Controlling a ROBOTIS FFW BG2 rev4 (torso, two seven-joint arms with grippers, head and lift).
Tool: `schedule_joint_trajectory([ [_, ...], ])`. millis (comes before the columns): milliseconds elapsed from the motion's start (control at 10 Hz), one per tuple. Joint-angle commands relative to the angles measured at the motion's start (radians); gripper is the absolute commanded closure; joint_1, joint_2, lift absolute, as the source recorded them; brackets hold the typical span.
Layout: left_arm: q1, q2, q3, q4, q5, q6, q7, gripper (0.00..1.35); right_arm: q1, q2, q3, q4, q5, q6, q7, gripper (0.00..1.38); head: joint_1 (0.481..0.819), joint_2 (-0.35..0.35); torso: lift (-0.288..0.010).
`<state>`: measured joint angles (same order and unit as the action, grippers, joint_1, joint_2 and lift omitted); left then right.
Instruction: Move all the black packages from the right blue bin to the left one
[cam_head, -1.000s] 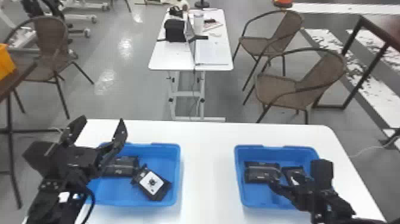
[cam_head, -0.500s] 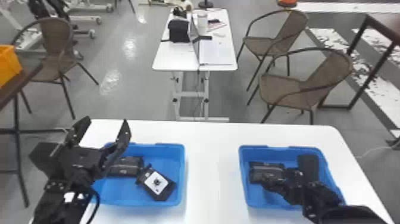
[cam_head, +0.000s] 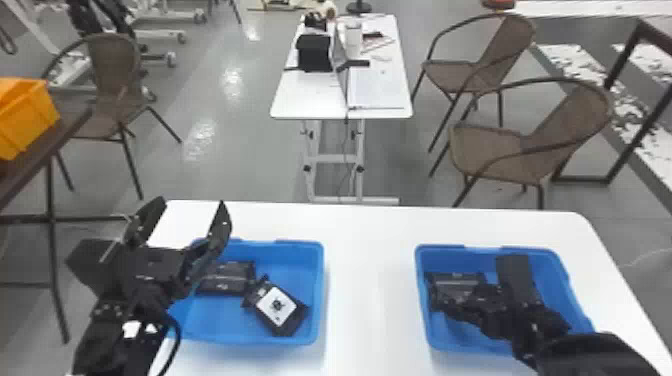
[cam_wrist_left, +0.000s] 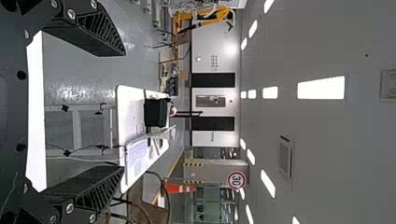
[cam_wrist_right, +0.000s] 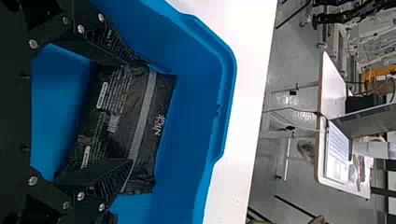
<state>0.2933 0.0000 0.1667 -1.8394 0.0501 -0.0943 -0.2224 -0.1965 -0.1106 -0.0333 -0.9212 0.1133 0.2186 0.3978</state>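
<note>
Both wide open, empty: left gripper (cam_head: 191, 202), right gripper (cam_head: 474, 278) over package (cam_wrist_right: 119, 133); right wrist view shows lettering (cam_wrist_right: 159, 125).

"30" on round sign (cam_wrist_left: 236, 180), "NICE" on black package (cam_wrist_right: 145, 112) — (rest too blurred)

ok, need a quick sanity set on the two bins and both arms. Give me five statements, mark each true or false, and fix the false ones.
1. A package with a white label and another black package lie in the left bin. True.
2. The left end effector is holding a package. False: its fingers are apart with nothing between them.
3. The right end effector is down in the right bin, at a dark package. True.
4. The two bins stand pushed together. False: a bare strip of white table lies between them.
5. The orange crate sits on the white table. False: it is on a brown table off to the left.
</note>
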Motion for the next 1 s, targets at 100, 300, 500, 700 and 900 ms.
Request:
schedule_joint_trajectory([
  [100,0.001,-0.003,0.005,0.002,0.001,0.004,0.0,0.17,-0.015,-0.001,0.004,-0.007,-0.02,0.107,-0.011,0.92,0.695,0.036,0.0],
  [300,0.001,-0.003,0.007,0.008,0.007,0.002,0.0,0.17,0.023,0.009,0.004,-0.073,-0.075,0.114,-0.04,1.1,0.695,0.036,0.0],
  [500,0.0,-0.003,0.005,0.011,0.007,-0.002,0.0,0.17,0.054,0.017,0.004,-0.148,-0.053,0.142,-0.048,1.1,0.695,0.042,0.0],
  [700,0.001,-0.003,0.007,0.014,0.007,-0.013,0.0,0.17,0.144,0.02,0.004,-0.314,-0.063,0.165,-0.093,1.11,0.695,0.046,0.0],
  [900,0.001,-0.003,0.008,0.008,0.014,-0.018,0.002,0.17,0.249,-0.006,0.0,-0.51,-0.155,0.183,-0.094,1.11,0.695,0.045,0.0],
])
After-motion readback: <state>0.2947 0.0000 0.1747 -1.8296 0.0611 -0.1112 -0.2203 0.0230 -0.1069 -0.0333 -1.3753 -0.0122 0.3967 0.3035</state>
